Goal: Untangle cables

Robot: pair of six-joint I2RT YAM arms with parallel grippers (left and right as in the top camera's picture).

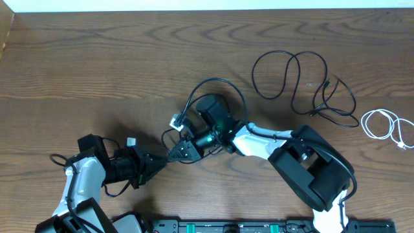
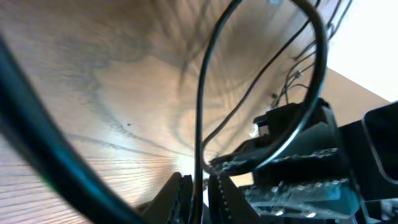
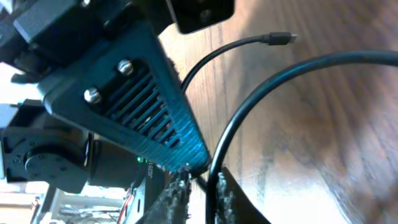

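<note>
Cables lie close together at the table's right: black cable (image 1: 296,65) looped, white cable (image 1: 363,124) beyond. Mid-table, left gripper (image 2: 200,186) and right gripper (image 3: 200,185) meet, each pinched narrow around a dark cord (image 3: 249,102) (whose, I cannot tell), probably to draw it taut.

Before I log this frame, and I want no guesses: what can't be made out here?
- White cable: in the overhead view, the right edge cuts off its far part.
- Black cable: in the overhead view, it is too small to tell which strand lies on top at its crossings.
- Left gripper and right gripper: their dark tips merge in the overhead view, and both wrist views crop them at the bottom edge, so whose cord each grips is unclear.
</note>
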